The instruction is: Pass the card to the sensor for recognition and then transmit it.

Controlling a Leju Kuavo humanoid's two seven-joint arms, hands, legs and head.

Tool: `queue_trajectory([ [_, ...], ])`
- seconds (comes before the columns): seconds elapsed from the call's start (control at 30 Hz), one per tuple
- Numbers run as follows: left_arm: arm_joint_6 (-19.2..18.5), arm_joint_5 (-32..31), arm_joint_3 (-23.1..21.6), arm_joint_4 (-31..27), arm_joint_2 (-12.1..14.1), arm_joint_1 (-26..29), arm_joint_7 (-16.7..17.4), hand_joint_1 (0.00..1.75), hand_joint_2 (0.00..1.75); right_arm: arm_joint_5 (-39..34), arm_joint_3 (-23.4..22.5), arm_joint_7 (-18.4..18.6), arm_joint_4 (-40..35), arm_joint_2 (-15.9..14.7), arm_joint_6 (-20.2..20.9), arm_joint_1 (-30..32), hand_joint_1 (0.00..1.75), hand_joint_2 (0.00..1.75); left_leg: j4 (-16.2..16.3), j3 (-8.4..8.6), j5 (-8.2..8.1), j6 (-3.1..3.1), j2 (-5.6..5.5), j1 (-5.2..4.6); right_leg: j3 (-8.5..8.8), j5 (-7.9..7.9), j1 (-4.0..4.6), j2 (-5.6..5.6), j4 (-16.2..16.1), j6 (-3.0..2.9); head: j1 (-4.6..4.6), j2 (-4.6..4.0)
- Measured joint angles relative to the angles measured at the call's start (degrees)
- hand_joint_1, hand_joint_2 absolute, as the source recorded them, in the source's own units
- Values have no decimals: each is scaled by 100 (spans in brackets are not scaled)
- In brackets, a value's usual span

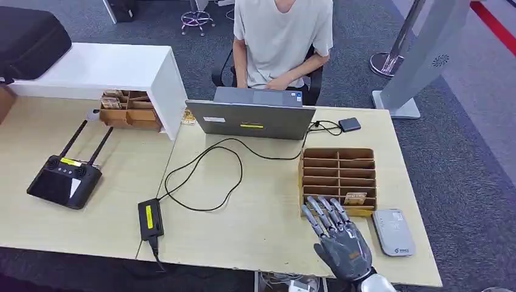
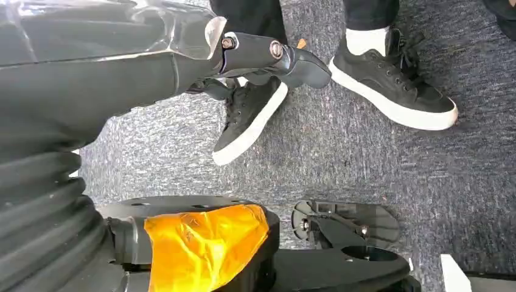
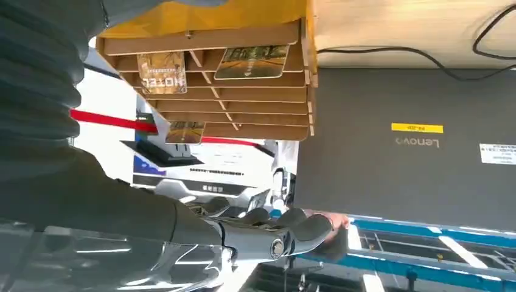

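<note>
Right hand (image 1: 341, 243), fingers (image 1: 322, 213) spread and holding nothing, at lower right of the head view before the slotted organizer (image 1: 339, 159), whose front slot holds the card (image 1: 355, 198): probably thin, light, stiff and slippery, best pinched by its exposed upper edge.
</note>
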Motion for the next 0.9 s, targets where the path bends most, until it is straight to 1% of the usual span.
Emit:
queue_trajectory([
  [0.3,0,0,0,-2,0,-4,20,0,175,-72,229,-20,142,168,0,-156,0,175,0,1,0,0,0,0,0,0,1,0,0,0,-2,0],
  [0.63,0,-2,0,-2,0,-7,39,0,175,-138,328,-28,317,297,-2,-350,0,175,-1,1,0,0,1,0,1,0,0,1,0,0,0,0],
  [0.73,0,-13,0,-2,0,-15,68,0,175,-151,376,-9,415,328,-11,-458,0,175,-1,1,0,0,1,0,1,0,0,1,0,0,-2,0],
  [0.9,0,-55,0,-2,0,-20,87,0,175,-175,404,31,646,463,-4,-747,0,175,-1,3,2,-2,5,0,0,0,1,2,1,-1,-2,0],
])
